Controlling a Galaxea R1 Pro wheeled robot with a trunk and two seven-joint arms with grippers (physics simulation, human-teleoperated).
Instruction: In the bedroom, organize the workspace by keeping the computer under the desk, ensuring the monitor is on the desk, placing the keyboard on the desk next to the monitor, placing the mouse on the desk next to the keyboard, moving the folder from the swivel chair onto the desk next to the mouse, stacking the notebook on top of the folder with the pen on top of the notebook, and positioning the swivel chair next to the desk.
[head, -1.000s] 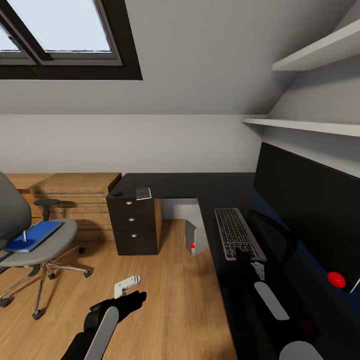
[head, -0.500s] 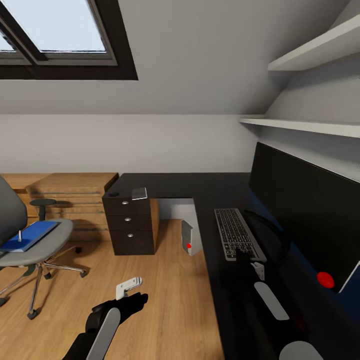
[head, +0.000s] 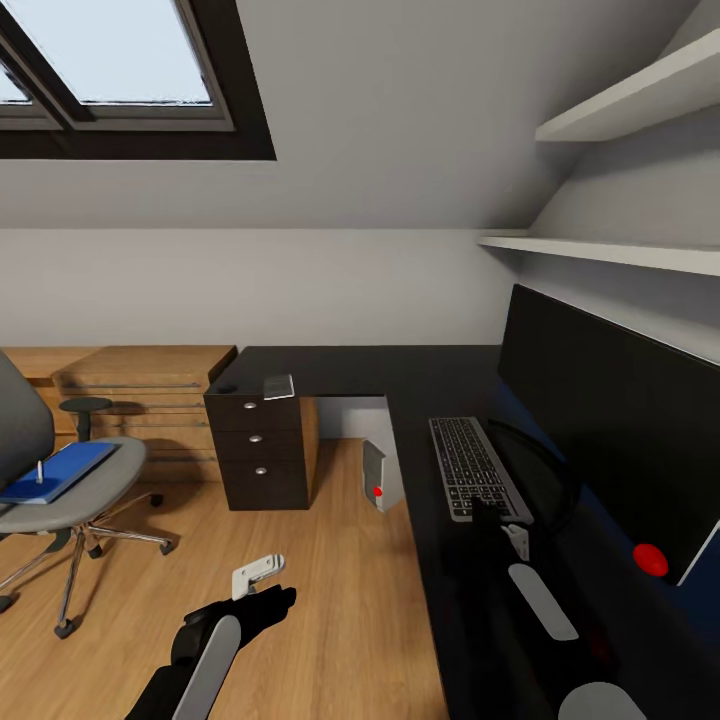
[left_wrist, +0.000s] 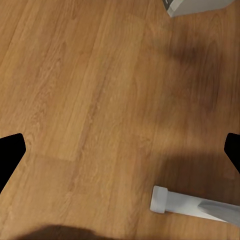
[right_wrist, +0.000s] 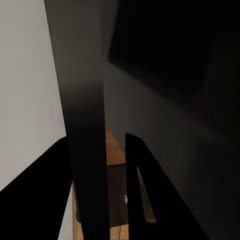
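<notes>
Currently left hand (head: 262, 574) hangs spread and empty; folder (head: 55, 470) lies well beyond it: approach squarely, grip its near edge.

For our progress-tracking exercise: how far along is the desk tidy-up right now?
Looks done: monitor on the desk, computer beneath it. In hand: the keyboard, in the right claw; the left claw hangs open over the floor. Left: the folder lies on the swivel chair, a pen upright on it, notebook by the drawers.
</notes>
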